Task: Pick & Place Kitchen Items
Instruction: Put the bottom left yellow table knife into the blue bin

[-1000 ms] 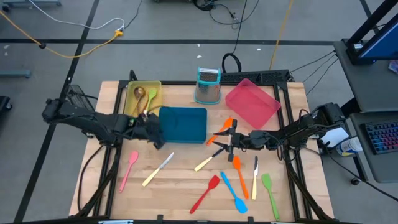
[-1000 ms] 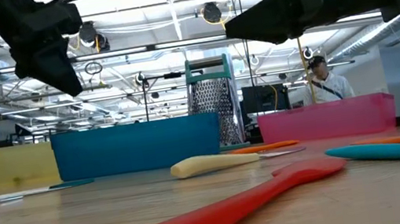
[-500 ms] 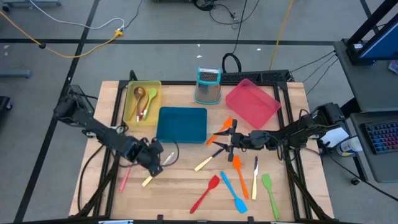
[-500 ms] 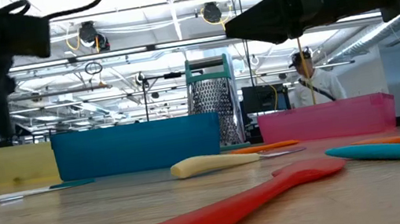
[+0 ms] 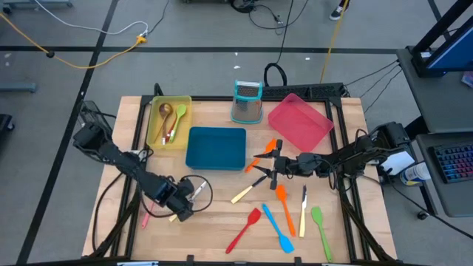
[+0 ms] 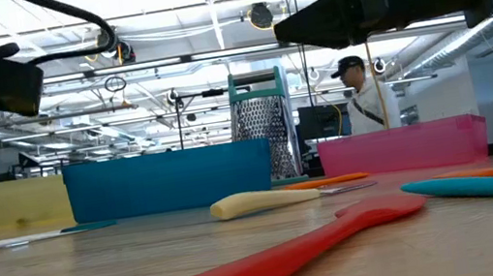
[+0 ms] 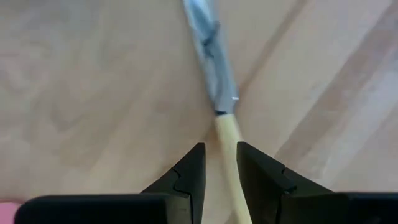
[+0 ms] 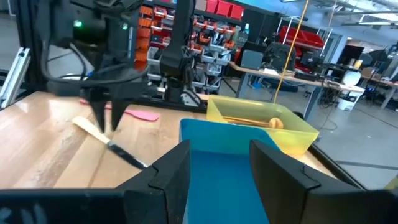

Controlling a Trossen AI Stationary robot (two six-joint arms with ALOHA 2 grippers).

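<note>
Pale wood-grain table [image 5: 214, 222], matt; knife [image 7: 217, 93] with dull metal blade and smooth cream handle; glossy plastic blue tray [image 5: 216, 146].

A grey workshop floor [image 5: 185, 29] crossed by dark lines and a yellow cable [image 5: 96, 55] surrounds the table. Overhead, ceiling beams [image 6: 215, 56] carry spotlights [image 6: 260, 16] beneath bright panels. A person [image 6: 363, 96] stands beyond, near desks [image 8: 280, 78] and what appear to be red storage bins [image 8: 305, 34]; a keyboard [image 5: 452, 162] sits alongside.
</note>
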